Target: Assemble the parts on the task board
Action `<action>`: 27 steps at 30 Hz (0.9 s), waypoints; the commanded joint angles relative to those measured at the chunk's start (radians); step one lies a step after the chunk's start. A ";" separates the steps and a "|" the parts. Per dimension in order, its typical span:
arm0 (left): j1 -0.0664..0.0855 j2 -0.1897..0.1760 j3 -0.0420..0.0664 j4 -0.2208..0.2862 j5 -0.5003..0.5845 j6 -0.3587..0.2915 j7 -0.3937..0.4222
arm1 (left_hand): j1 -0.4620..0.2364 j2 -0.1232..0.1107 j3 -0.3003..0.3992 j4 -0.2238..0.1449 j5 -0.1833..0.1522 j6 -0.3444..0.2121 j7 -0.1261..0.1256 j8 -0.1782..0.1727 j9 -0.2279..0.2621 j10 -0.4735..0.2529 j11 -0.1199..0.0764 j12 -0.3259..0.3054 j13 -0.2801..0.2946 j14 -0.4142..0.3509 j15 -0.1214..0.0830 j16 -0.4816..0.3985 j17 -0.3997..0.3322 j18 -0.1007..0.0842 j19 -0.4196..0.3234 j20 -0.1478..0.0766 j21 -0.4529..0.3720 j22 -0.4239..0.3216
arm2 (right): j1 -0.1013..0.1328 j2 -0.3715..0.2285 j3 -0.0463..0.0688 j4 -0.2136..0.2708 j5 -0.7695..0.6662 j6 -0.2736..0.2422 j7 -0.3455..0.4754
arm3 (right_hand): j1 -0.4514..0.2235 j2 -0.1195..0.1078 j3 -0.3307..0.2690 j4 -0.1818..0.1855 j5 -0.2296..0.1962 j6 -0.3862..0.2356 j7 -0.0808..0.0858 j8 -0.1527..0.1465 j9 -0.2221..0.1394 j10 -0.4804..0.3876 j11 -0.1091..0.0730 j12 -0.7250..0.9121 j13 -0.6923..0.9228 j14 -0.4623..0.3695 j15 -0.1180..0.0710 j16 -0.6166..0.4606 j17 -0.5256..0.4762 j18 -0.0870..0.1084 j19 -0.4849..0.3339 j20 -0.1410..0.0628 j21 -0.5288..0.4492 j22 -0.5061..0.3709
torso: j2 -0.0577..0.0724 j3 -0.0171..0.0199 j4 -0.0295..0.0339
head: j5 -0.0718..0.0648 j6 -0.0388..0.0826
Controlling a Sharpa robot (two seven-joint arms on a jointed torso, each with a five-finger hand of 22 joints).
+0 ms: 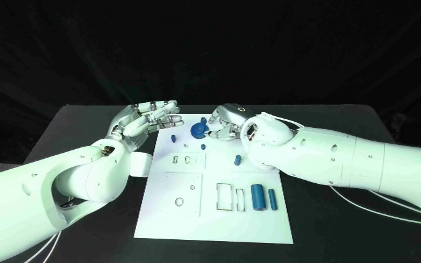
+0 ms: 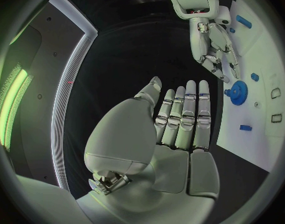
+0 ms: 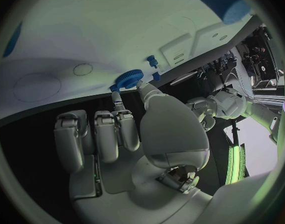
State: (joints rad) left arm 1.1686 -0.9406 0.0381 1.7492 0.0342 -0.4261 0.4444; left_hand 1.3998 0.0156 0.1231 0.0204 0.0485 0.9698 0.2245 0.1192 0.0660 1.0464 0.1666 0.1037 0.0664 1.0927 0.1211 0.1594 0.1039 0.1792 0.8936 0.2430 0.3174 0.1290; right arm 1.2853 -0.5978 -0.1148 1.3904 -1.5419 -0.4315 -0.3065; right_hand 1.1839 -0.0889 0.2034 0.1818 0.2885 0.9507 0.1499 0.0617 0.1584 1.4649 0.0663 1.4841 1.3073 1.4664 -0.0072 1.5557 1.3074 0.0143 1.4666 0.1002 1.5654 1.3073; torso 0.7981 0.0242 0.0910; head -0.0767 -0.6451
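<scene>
1. The task board [image 1: 176, 214], a white plate, lies mid-table with most slots unfilled, so assembly looks early
2. The right hand [image 1: 224, 123] touches the blue gear [image 1: 198, 130] at the board's far edge
3. The left hand [image 1: 145, 120] is released, fingers straight, just left of the board
4. The gear is a small toothed disc with a hub

The surface [image 1: 97, 123] is black and matte, with a straight far edge. Behind it hangs a dark backdrop [image 1: 210, 31] that looks like black cloth with faint folds. In the left wrist view a grey panel [image 2: 46, 64] stands beside the surface, and a thin white light strip [image 2: 71, 79] runs along its edge. A green-yellow glow [image 2: 12, 102] lies near that panel.
</scene>
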 commanded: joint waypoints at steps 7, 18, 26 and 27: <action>0.001 0.001 0.000 -0.002 -0.006 0.019 0.006 | 0.003 -0.001 0.003 -0.007 0.004 0.002 0.002 -0.005 -0.001 0.001 0.003 -0.005 0.000 0.007 0.002 -0.006 -0.001 0.005 -0.002 0.002 -0.004 -0.002 | 0.043 -0.168 0.005 0.119 0.197 -0.122 0.192 | 0.052 -0.003 0.019 -0.029 -0.022 0.025 0.000 0.007 0.000 0.032 0.000 -0.008 0.182 0.092 -0.003 -0.007 0.210 -0.014 0.104 -0.003 0.005 0.263 | -0.005 -0.0011 -0.0061 | -0.009 0.009; 0.001 0.008 -0.001 -0.010 -0.006 0.026 0.004 | 0.004 -0.002 0.004 -0.009 0.004 0.002 0.002 -0.005 -0.001 0.002 0.003 -0.006 0.000 0.007 0.002 -0.007 -0.001 0.005 -0.002 0.002 -0.004 -0.002 | 0.052 -0.339 0.003 0.103 0.391 0.021 0.355 | 0.141 -0.044 0.022 -0.095 -0.042 0.031 -0.006 0.000 -0.005 -0.023 -0.007 -0.078 0.128 0.078 -0.010 -0.037 0.153 0.003 0.065 -0.011 -0.049 0.202 | -0.014 0.0011 -0.0144 | -0.021 0.013; 0.000 0.012 -0.001 -0.017 -0.006 0.028 0.004 | 0.005 -0.002 0.005 -0.011 0.004 0.003 0.002 -0.006 0.000 0.002 0.003 -0.006 0.000 0.008 0.002 -0.008 -0.001 0.005 -0.002 0.002 -0.004 -0.002 | 0.025 -0.389 0.002 0.078 0.348 0.041 0.369 | 0.146 -0.054 0.009 -0.097 -0.042 0.005 0.001 -0.001 -0.013 -0.029 -0.001 -0.086 0.122 0.080 -0.003 -0.034 0.162 0.002 0.068 -0.006 -0.047 0.205 | -0.014 0.0022 -0.0119 | -0.025 0.010; 0.000 0.012 -0.001 -0.018 -0.006 0.028 0.004 | 0.005 -0.002 0.005 -0.011 0.004 0.003 0.002 -0.006 0.000 0.002 0.003 -0.006 0.000 0.008 0.002 -0.008 -0.001 0.005 -0.002 0.002 -0.004 -0.002 | 0.022 -0.392 0.002 0.074 0.345 0.043 0.369 | 0.146 -0.054 0.007 -0.097 -0.042 0.004 0.002 -0.001 -0.013 -0.028 -0.001 -0.085 0.123 0.081 -0.003 -0.033 0.163 0.002 0.068 -0.006 -0.046 0.206 | -0.013 0.0015 -0.0123 | -0.025 0.011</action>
State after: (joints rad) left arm 1.1683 -0.9305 0.0365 1.7315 0.0341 -0.4197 0.4431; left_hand 1.3998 0.0156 0.1288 0.0147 0.0485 0.9698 0.2245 0.1192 0.0660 1.0463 0.1666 0.1037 0.0663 1.0927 0.1210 0.1556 0.1039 0.1792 0.8936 0.2430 0.3174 0.1282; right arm 1.3093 -0.9890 -0.1133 1.4663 -1.1919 -0.4277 0.0241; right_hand 1.3243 -0.1426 0.2182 0.0839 0.2497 0.9626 0.1517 0.0641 0.1467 1.4415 0.0643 1.4016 1.3080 1.4666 -0.0148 1.5246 1.3073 0.0143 1.4664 0.0927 1.5198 1.3079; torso 0.7840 0.0259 0.0776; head -0.1006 -0.6339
